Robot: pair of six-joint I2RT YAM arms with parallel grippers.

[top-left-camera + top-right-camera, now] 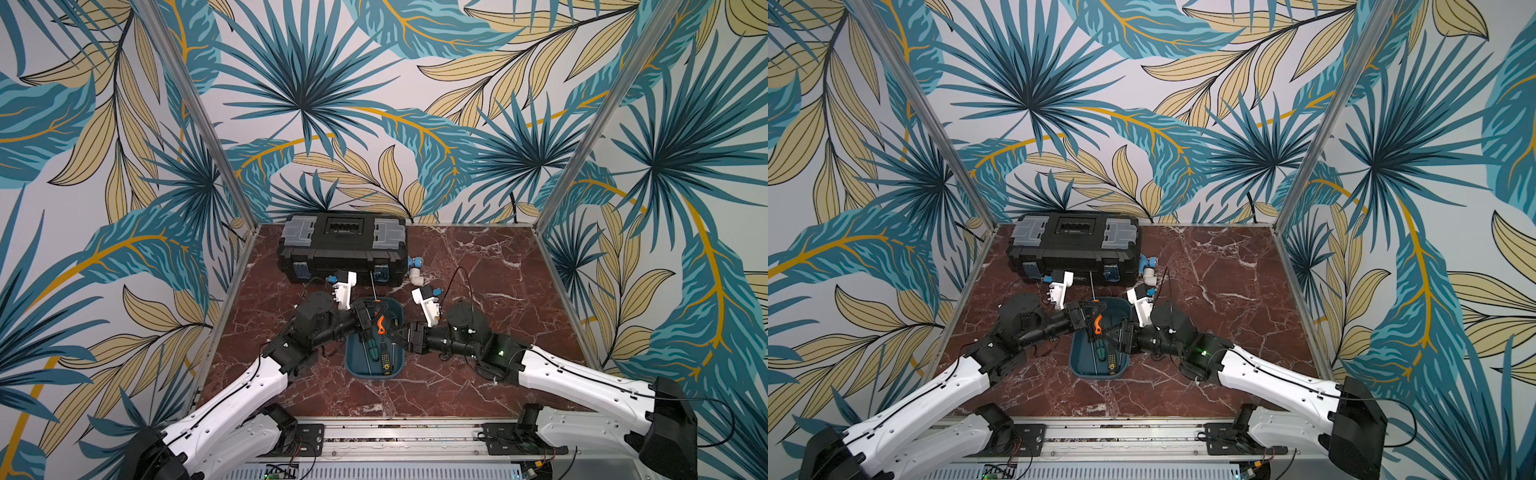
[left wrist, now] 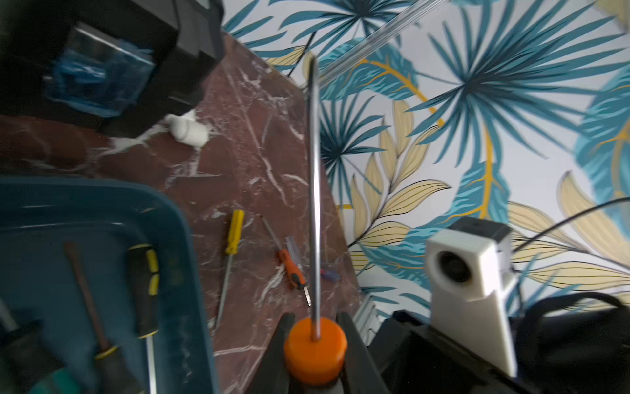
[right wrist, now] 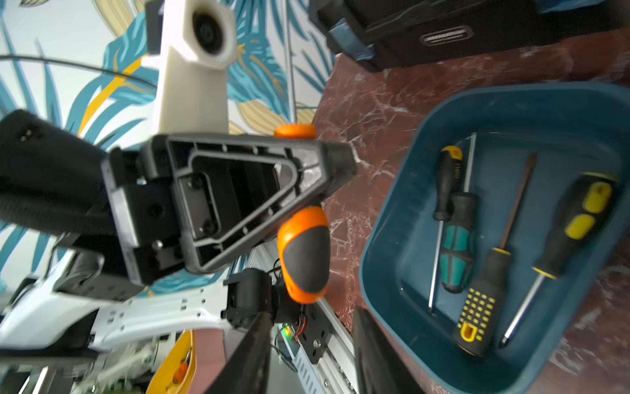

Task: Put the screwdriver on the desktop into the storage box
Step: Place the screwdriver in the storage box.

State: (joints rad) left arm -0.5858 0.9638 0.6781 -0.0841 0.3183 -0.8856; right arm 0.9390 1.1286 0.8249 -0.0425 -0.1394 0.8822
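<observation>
Your left tool (image 2: 315, 315) is clamped on the orange-handled screwdriver (image 3: 304, 259). Its jaws press on either side of the handle, behind the collar where the shaft comes out, and the shaft points away toward the back wall. Your right tool (image 3: 311, 312) stands with its jaws apart and nothing between them, just off the butt of that handle.

In both top views the screwdriver hangs over the far end of the storage box (image 3: 381, 221), clear of it and off the table (image 1: 478, 291). I judge this one as lifted but not yet laid down.

Four screwdrivers already lie in the box:
- a green-and-black one (image 3: 456, 252)
- a slim black-and-yellow one (image 3: 446, 180)
- a dotted black-and-yellow one (image 3: 477, 307)
- a larger black-and-yellow one (image 3: 576, 221)

The left wrist view shows more on the marble beyond the box: a yellow screwdriver (image 2: 233, 235), a small orange-and-black screwdriver (image 2: 291, 273), and a smaller piece beside them too blurred to name. By my reckoning you are past halfway, with the held screwdriver to lower in and at least two more to fetch.
</observation>
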